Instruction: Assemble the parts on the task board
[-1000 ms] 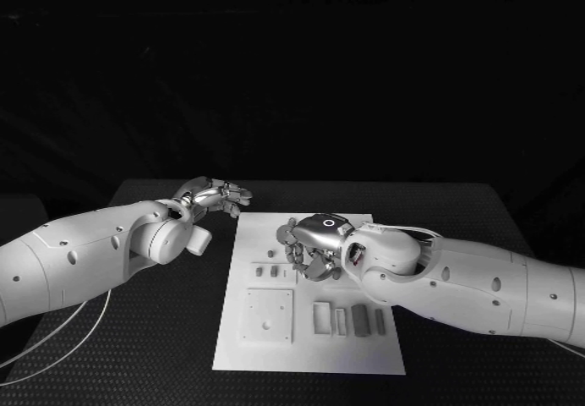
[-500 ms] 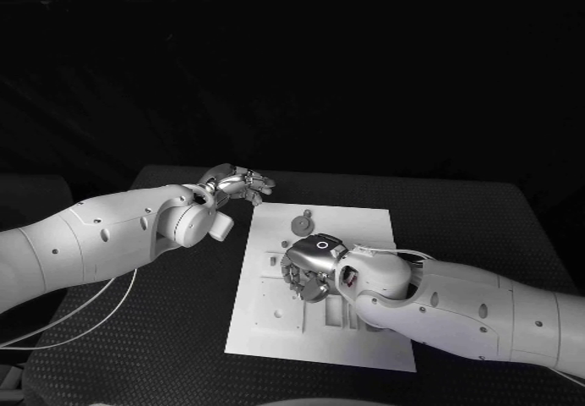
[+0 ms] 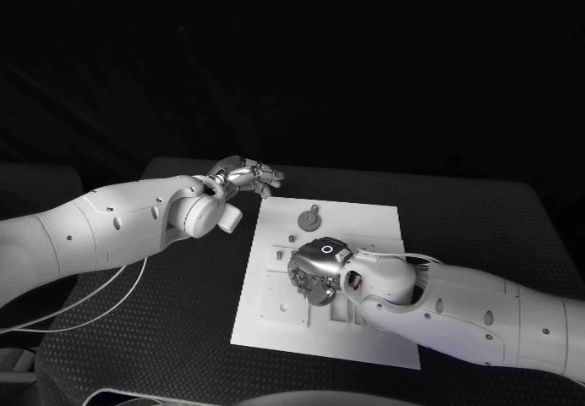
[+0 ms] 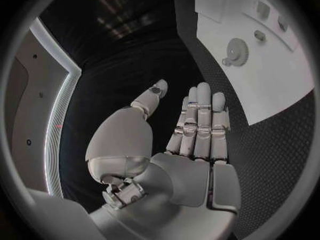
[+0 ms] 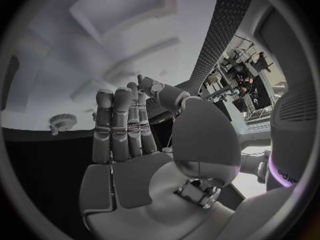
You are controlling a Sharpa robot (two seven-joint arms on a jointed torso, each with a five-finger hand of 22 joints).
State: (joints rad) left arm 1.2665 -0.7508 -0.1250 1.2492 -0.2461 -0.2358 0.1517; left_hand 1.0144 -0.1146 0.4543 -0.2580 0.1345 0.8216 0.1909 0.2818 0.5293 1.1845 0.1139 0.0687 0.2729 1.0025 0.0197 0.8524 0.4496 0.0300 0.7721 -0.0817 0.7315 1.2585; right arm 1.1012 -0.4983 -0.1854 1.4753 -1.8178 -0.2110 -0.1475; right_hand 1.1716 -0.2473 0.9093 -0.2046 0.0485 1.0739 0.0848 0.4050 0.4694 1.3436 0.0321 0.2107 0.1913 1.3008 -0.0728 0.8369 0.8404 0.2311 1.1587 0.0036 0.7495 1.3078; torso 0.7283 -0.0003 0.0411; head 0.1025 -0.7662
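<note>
The right hand (image 3: pixel 314 272) hovers over the board (image 3: pixel 366 222), fingers curled, most likely on a small part. The left hand (image 3: pixel 248 177) is idle and open beside it. Next likely: setting down and releasing what the right hand holds.

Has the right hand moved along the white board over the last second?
Yes. The right hand has come nearer the robot along the task board, baring the round gear-like part at its far end.

White task board (image 3: pixel 361 222), black dotted-weave table (image 3: pixel 488 220), silver left hand (image 3: pixel 248 176), white arms (image 3: pixel 110 228)
</note>
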